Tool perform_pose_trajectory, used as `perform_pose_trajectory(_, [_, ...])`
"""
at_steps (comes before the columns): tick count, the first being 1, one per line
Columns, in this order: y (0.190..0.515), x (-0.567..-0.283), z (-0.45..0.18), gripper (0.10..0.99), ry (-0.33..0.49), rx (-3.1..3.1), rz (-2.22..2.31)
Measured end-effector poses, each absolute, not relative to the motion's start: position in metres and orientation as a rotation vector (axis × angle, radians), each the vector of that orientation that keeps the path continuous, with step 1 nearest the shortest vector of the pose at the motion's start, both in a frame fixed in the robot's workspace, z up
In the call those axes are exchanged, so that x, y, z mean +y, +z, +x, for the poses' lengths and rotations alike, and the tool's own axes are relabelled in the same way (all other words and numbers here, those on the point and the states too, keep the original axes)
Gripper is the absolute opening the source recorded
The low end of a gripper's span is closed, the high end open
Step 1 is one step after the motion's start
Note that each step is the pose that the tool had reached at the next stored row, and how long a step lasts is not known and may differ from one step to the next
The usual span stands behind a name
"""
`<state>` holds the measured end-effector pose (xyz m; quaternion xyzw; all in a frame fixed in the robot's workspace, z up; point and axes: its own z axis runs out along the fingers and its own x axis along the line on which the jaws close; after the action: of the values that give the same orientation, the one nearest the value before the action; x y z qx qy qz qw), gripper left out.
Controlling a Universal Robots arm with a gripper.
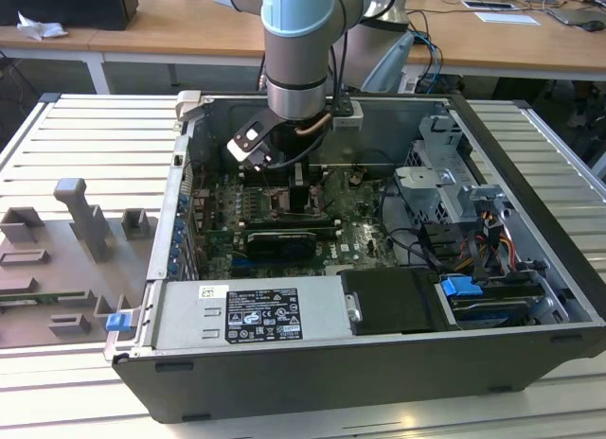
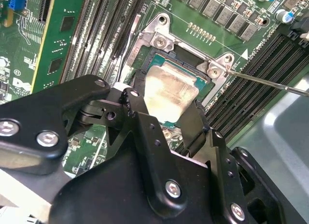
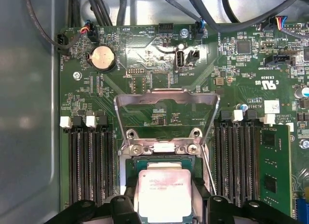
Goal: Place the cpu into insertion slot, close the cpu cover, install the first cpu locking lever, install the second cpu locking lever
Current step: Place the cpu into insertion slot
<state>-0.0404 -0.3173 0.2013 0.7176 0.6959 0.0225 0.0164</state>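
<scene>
Slatted grey metal tabletop [image 1: 57, 127] is carrying an open computer case [image 1: 379, 373], with wooden desks [image 1: 170, 37] running behind it at twelve o'clock in the exterior view. At nine o'clock of the case a grey fixture tray [image 1: 66, 259] is lying flat, with a small blue piece [image 1: 117, 320] sitting at its near corner. The arm [image 1: 298, 51] is reaching down into the case from twelve o'clock, and the gripper [image 1: 301, 195] is hanging low over the green motherboard [image 1: 365, 236].

Inside the case, a power supply [image 1: 251, 311] is filling the six o'clock wall. A drive cage [image 1: 440, 174] and loose cables [image 1: 473, 240] are crowding three o'clock. A long black card [image 1: 279, 240] is lying just at six o'clock of the gripper, so open room there is running narrow.

In both wrist views the gripper is clenching the cpu [image 2: 169, 93] [image 3: 164, 192], its black fingers [image 2: 197, 125] lying against two opposite edges. The cpu is sitting face up at the insertion slot [image 2: 181, 52]. The fingers are covering the slot's sides, so whether the chip is fully seated is hard to make out.

The cpu cover [image 3: 164, 93] is standing open, tilted back from the slot's hinge edge. A thin lever [image 2: 270, 82] is sticking out free beside the slot. Memory slots [image 3: 87, 161] are flanking it on both sides, one side holding a green module [image 3: 275, 166]. In the second wrist view the gripper's body is hiding the board beneath it.
</scene>
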Motion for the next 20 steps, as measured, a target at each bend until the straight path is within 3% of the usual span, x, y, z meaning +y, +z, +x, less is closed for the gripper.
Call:
perform_pose_trajectory(11, [0.201,-0.318,-0.040,0.537,0.070,2.158,2.236])
perform_pose_trajectory(12, [0.201,-0.318,-0.040,0.604,0.070,2.158,2.236])
perform_pose_trajectory(18, [0.209,-0.318,-0.040,0.604,0.068,2.159,2.237])
perform_pose_trajectory(19, [0.211,-0.318,-0.040,0.522,0.068,2.159,2.237])
perform_pose_trajectory(20, [0.211,-0.318,-0.040,0.337,0.067,2.159,2.238])
